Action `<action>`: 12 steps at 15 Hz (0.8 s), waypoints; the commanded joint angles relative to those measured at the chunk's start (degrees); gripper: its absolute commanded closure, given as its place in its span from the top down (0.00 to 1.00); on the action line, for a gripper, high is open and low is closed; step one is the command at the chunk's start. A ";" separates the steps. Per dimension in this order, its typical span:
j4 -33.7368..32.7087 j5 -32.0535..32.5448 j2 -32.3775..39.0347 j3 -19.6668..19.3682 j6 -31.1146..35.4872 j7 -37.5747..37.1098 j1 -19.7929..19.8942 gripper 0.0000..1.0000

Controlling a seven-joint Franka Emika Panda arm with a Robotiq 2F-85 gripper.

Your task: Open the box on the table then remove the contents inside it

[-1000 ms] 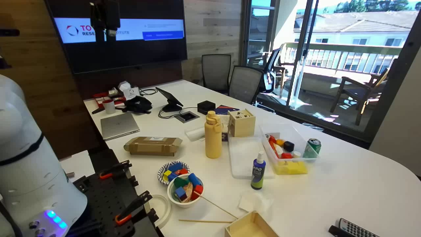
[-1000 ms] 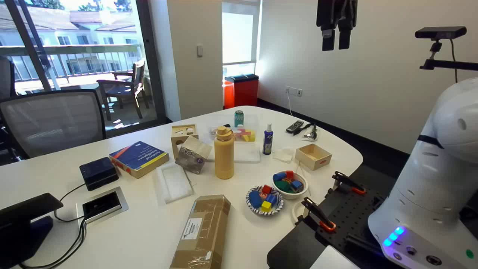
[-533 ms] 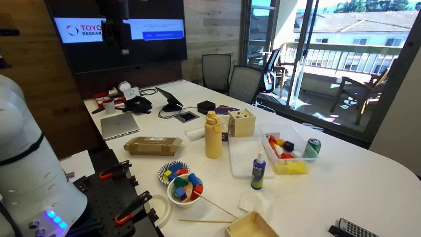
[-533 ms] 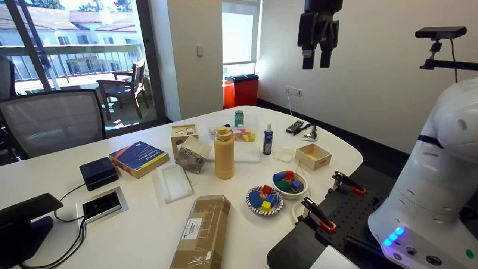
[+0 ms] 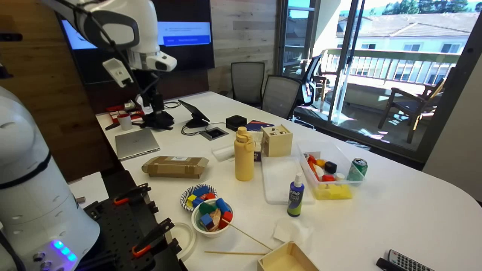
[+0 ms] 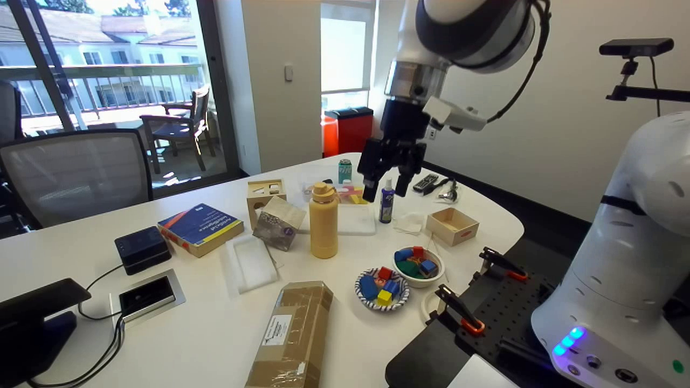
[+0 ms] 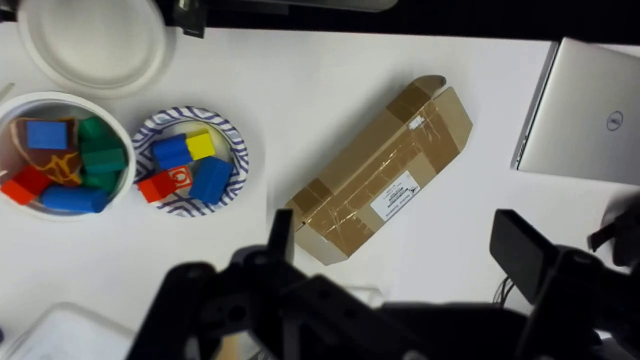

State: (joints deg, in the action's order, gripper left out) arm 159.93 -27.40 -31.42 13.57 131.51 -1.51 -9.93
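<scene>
While bowls (image 7: 239,152) hold blocks (image 7: 211,180), box (image 7: 375,172) closed

Interior of the long tan-brown cardboard box (image 6: 296,323) hidden, top closed and taped; in an exterior view, its near end is cut off by the frame. Fine print on its white paper label (image 7: 396,195) cannot be read. Black two-finger gripper (image 6: 386,188) blurred in an exterior view; seen against a dark bundle (image 5: 167,119) at far left, its fingertips cannot be picked out; the bundle itself cannot be identified. In the wrist view, flat silver laptop (image 7: 585,115) cut off at right, round white bowl (image 7: 50,97) at left.
</scene>
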 commanded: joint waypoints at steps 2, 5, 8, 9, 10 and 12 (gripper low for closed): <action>1.25 -12.18 17.83 4.31 20.67 2.13 -3.43 1.00; -1.29 -18.58 30.00 1.99 30.38 5.00 -9.26 1.00; -6.90 -29.47 42.09 4.02 35.49 13.95 -9.93 1.00; -8.91 -33.45 45.33 4.78 36.13 17.86 -9.20 1.00; -10.90 -36.94 48.26 5.76 36.39 21.40 -8.15 1.00; -14.77 -43.34 53.40 7.13 36.09 28.06 -6.57 1.00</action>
State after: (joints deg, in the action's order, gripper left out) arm 151.59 -63.18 13.83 18.68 166.47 18.30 -19.03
